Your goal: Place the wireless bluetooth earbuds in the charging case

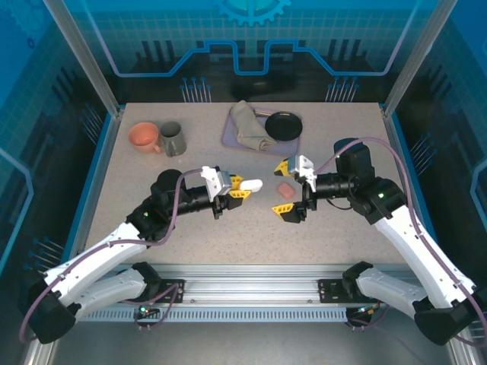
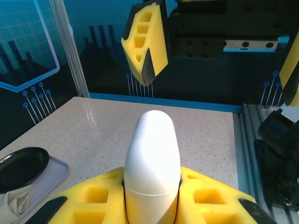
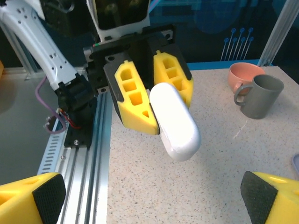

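My left gripper (image 1: pixel 242 188) is shut on a closed white charging case (image 1: pixel 252 184), held above the table with its rounded end pointing right. From the left wrist the case (image 2: pixel 152 158) sticks out between the yellow fingers (image 2: pixel 93 200). My right gripper (image 1: pixel 287 189) faces it, wide open, and its own pads (image 3: pixel 32 198) sit at the bottom corners of the right wrist view. The white case (image 3: pixel 175 121) hangs ahead of them. A small salmon-pink case-like object (image 1: pixel 285 189) lies on the table under the right jaws. The earbuds are out of view.
A pink mug (image 1: pixel 143 137) and a grey mug (image 1: pixel 172 138) stand at the back left. At the back centre, a lilac tray (image 1: pixel 230 135) carries a folded cloth (image 1: pixel 247 125) and a black bowl (image 1: pixel 283 125). An aluminium rail (image 1: pixel 251 293) runs along the near edge.
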Robot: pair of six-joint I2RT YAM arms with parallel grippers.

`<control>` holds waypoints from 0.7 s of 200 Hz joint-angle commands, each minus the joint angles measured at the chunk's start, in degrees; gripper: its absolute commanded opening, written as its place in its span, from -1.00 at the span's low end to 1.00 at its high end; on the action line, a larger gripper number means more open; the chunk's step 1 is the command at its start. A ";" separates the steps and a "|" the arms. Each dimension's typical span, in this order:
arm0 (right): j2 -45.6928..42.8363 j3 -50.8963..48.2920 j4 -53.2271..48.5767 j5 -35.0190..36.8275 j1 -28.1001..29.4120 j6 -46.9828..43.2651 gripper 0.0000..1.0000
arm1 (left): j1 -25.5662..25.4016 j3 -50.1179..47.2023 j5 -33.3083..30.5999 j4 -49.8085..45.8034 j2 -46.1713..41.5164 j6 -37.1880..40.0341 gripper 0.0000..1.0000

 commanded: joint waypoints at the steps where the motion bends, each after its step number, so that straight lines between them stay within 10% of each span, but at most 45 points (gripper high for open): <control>1: -0.07 -1.07 3.77 -3.49 0.10 -7.13 0.95 | -0.18 2.12 2.71 -0.66 -1.68 1.44 -1.00; 140: 10.36 2.47 6.27 -9.17 5.24 -5.70 0.19 | -0.23 2.69 3.46 -0.53 -1.29 1.38 -1.00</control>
